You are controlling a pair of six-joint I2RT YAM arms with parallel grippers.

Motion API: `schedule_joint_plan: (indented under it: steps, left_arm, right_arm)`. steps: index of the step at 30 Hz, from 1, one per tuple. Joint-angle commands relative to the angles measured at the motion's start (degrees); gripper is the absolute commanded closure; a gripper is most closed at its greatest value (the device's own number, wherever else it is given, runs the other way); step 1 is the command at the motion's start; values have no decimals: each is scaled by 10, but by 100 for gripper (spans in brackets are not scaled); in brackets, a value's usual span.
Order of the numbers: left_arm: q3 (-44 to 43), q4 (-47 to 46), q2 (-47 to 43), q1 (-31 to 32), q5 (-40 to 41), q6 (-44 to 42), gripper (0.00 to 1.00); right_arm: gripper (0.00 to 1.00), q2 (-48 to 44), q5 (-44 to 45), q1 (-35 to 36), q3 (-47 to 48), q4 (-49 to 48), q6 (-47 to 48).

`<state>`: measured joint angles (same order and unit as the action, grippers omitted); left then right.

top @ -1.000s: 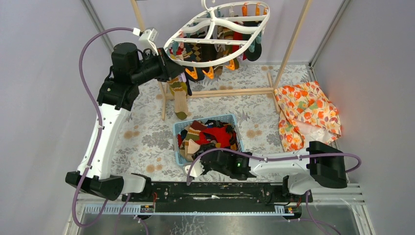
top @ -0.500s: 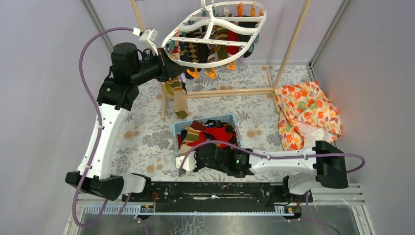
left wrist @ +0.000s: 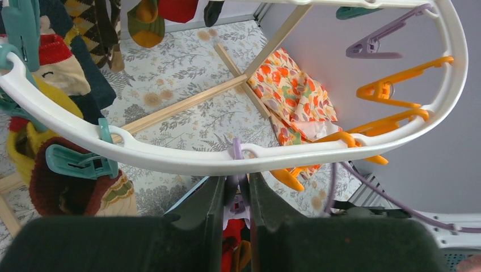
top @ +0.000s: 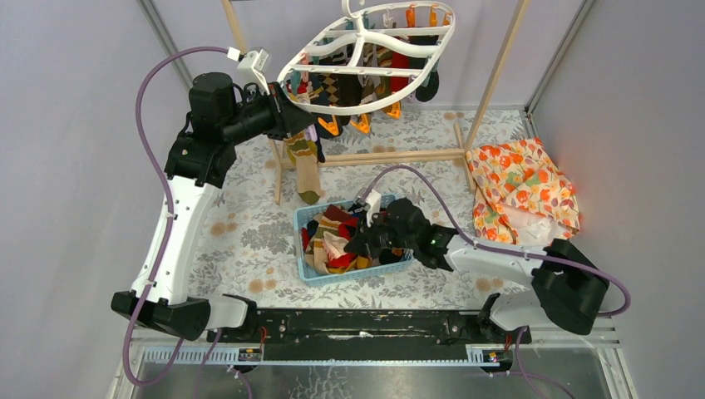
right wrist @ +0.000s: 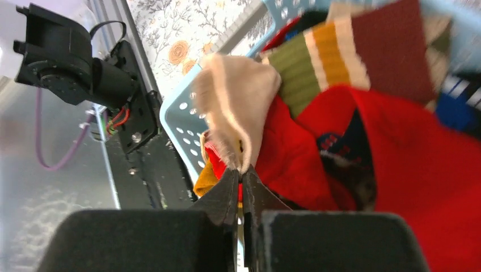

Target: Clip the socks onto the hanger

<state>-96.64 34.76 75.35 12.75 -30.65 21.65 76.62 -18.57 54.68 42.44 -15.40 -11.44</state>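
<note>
Here the right tool (right wrist: 240, 174) is pinched shut on the edge of a cream sock (right wrist: 238, 102), with the other socks (right wrist: 397, 170) heaped in the blue basket (right wrist: 180, 127) just beyond it. The left tool (left wrist: 237, 182) grips a purple clip (left wrist: 236, 201) that hangs from the hanger (left wrist: 170, 161) rim directly above its fingers.

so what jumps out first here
The big white hanger, crowded with socks, fills the back, with the left gripper shut on a purple clip at its near rim. In front, the right gripper pinches a tan sock in a blue basket heaped with red and striped ones.
</note>
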Motion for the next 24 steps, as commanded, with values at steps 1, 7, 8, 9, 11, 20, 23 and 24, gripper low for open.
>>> schedule_joint_plan:
  steps: [1,7,8,9,11,20,23,24]
  left_arm:
    - [-9,6,-3,-3,-12,-9,100]
    - [-9,4,-5,-3,-16,-9,100]
    - [-9,5,-5,-3,-16,-10,100]
    - [-9,5,-6,-3,-16,-11,100]
    - [-8,5,-7,-3,-17,-11,100]
    - [-3,3,-7,-3,-18,-12,100]
    - [-1,2,-7,-3,-22,-10,100]
    - [-2,2,-6,-3,-22,-10,100]
  right_arm:
    - [94,21,-57,-19,-63,-206,-183]
    - [55,48,29,-20,-109,-364,-256]
    - [51,52,36,-20,-116,-384,-265]
    - [49,56,47,-20,-120,-397,-273]
    - [47,59,66,-19,-129,-418,-277]
    - [49,44,118,-19,-159,-428,-279]
    - [42,35,109,-19,-193,-481,-265]
    - [39,29,107,-19,-207,-506,-258]
